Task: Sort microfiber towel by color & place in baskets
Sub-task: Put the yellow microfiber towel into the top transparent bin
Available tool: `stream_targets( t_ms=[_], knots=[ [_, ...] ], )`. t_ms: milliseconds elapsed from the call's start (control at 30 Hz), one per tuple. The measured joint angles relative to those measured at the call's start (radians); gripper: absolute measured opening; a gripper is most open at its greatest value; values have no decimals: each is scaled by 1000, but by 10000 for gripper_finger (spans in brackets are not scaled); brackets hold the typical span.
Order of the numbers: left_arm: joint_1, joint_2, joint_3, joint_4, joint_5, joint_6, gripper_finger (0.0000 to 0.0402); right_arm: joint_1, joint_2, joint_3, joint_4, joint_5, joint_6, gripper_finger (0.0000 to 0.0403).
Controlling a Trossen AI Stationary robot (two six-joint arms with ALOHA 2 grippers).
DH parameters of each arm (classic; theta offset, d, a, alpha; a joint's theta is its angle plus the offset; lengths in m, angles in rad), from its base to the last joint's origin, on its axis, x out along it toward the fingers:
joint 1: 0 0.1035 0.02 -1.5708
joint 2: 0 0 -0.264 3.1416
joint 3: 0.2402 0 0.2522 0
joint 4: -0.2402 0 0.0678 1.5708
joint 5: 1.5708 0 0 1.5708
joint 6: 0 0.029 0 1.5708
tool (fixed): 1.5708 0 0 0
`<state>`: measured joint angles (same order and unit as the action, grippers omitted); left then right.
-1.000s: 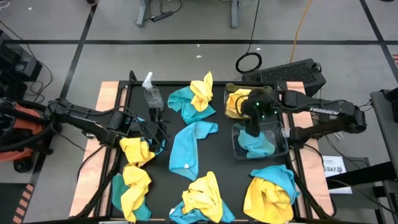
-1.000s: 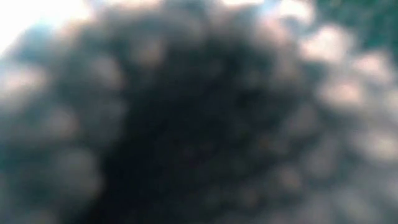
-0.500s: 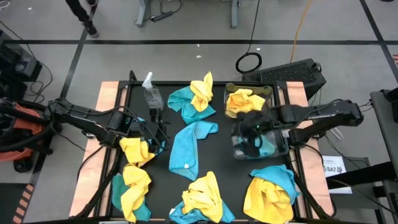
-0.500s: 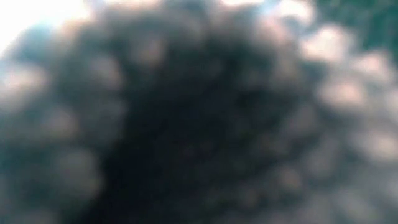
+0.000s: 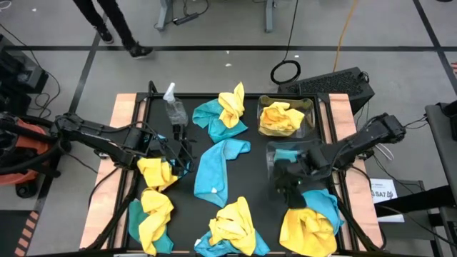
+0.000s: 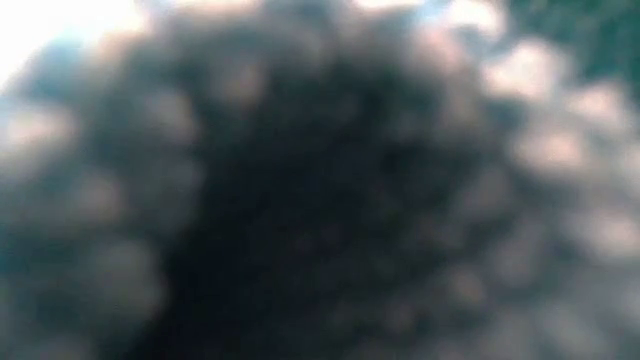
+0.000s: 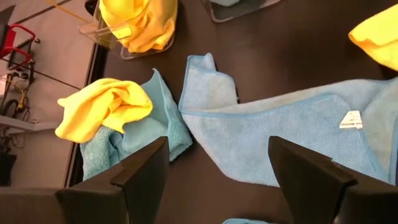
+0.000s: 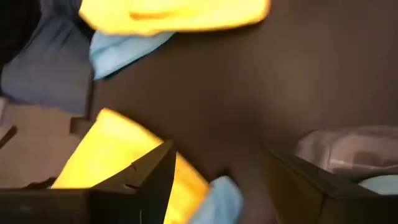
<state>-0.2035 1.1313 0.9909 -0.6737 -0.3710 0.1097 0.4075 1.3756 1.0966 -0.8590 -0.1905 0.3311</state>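
Yellow and teal microfiber towels lie bunched over the black table. A long blue towel (image 5: 218,171) lies flat in the middle. At the far right stand two clear baskets: the far one (image 5: 307,107) holds a yellow towel (image 5: 280,118), the near one (image 5: 271,165) a blue towel (image 5: 287,155). My right gripper (image 5: 285,187) (image 8: 217,183) hangs open just past the near basket's near side, above the far edge of a yellow and blue pile (image 5: 310,218), touching nothing. My left gripper (image 5: 182,157) (image 7: 217,180) hovers open at the left, facing the long blue towel (image 7: 292,124).
A clear spray bottle (image 5: 173,107) stands at the far left. More yellow and blue piles lie far middle (image 5: 225,111), left (image 5: 157,171), near left (image 5: 150,214) and near middle (image 5: 232,228). A blurred fuzzy mass fills the low view. A person walks on the floor beyond the table.
My right gripper has swung from above the baskets toward the table's near edge, sinking a little and turning, and stays open. The blue towel stays in the near basket. The person beyond the table has walked to the right.
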Motion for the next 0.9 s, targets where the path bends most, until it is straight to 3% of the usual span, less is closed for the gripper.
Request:
stream_targets(
  t_ms=[300,733,900],
  knots=[
    [0,21,0,50,0,26,280,168,137,0,39,9,161,219],
    [1,160,0,162,0,76,280,360,273,-1,49,5,379,219],
    [1,228,0,254,0,107,280,433,344,0,-18,84,435,219]
  ],
)
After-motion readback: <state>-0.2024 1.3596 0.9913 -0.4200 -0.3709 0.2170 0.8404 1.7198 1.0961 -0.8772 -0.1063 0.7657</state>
